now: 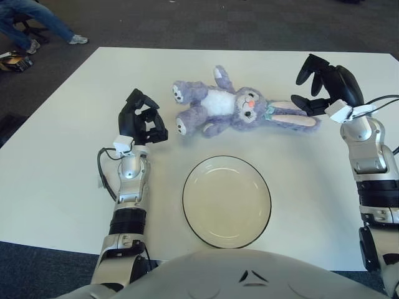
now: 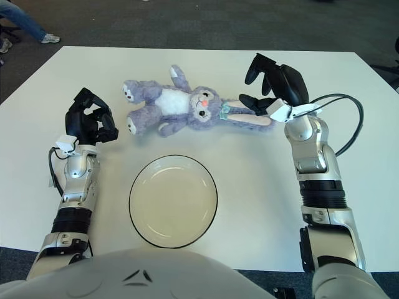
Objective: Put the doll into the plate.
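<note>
Nearest: plate (image 1: pixel 226 201) on white table (image 1: pixel 56 187), nothing in it. Placement not done; by the look of it, grasp not done either.

Left of plate: left hand (image 1: pixel 142 119), fingers curled, holding nothing, idle.

Beyond plate: doll (image 1: pixel 232 109), purple plush rabbit, lying across the table on its back, feet toward the left hand, long ears stretched toward the right side. Well clear of plate rim.

Right hand (image 2: pixel 269 84) raised over the ear tips, fingers slightly open, nothing held; contact with ears cannot be told.

Remaining, as judged: close on doll, lift, carry toward the body, lower into plate.

Path from doll to plate unobstructed.

Far: dark carpet floor (image 1: pixel 249 22); seated person's legs (image 1: pixel 34 18) at far left corner, well apart from table work.
</note>
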Controlling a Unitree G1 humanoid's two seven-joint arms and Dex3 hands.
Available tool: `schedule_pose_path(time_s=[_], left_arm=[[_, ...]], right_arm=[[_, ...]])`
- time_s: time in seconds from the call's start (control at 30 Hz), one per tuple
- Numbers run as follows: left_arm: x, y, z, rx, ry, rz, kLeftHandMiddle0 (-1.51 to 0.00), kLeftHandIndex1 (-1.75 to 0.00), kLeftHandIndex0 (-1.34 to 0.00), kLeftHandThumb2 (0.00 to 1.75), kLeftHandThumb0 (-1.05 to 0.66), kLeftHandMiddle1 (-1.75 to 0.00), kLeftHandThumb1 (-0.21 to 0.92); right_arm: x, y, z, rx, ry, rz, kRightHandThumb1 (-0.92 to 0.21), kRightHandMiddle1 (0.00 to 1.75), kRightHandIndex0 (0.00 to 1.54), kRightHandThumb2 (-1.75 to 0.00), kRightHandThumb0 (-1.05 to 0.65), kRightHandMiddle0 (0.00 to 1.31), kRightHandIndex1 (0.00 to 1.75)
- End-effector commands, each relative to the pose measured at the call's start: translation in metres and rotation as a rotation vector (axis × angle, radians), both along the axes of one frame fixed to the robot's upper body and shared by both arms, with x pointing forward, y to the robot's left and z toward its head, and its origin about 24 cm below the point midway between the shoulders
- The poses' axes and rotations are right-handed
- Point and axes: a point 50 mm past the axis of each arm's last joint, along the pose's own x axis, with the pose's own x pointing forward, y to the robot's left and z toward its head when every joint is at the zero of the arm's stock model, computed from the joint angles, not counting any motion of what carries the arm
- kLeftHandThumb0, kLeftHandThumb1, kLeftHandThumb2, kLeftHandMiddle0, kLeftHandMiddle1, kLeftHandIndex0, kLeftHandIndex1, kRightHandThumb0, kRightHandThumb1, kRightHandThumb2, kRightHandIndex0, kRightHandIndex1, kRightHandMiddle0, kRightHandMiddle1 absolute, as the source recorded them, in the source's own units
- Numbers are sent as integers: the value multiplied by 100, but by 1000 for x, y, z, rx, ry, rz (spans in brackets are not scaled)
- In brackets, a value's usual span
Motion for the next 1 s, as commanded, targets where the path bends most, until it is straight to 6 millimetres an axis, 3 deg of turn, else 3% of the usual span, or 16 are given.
schedule_pose_path(time_s=[0.0,0.03,0.13,0.37,0.47,0.5,0.57,0.73,0.97], left_arm=[[-28,-5,-57,-59,230,11,-135,-175,-68,142,-51,-175,23],[-28,-5,-57,-59,231,10,-135,-175,-68,142,-51,-175,23],[-28,-5,-57,-58,233,11,-135,-175,-68,142,-51,-175,23],[-29,-6,-57,-55,236,16,-135,-175,-68,142,-51,-175,23],[-29,-6,-57,-55,237,18,-135,-175,-68,141,-51,-175,24],[-29,-6,-57,-55,238,19,-135,-175,-68,141,-51,-175,24],[-29,-6,-57,-57,239,18,-135,-175,-68,141,-51,-175,24],[-28,-7,-57,-59,238,16,-135,-175,-68,141,-51,-175,24],[-29,-7,-57,-62,236,15,-135,-175,-67,141,-51,-175,24]], right_arm=[[4,0,5,-46,-10,8,-89,170,38,-51,-36,26,175],[4,0,5,-51,-12,11,-89,170,35,-50,-36,25,175],[4,0,5,-62,-17,22,-84,154,26,-48,-60,8,175],[4,0,4,-57,-5,58,-81,132,17,-48,-77,1,175],[6,5,5,-62,15,75,-83,106,5,-43,-83,0,119],[7,8,6,-65,21,80,-86,92,3,-39,-87,0,88],[7,13,8,-88,36,97,-90,71,1,-34,-92,0,50],[4,16,8,-128,71,112,-92,46,0,-30,-99,0,21],[-8,23,6,-161,119,192,-92,28,2,-28,-103,0,15]])
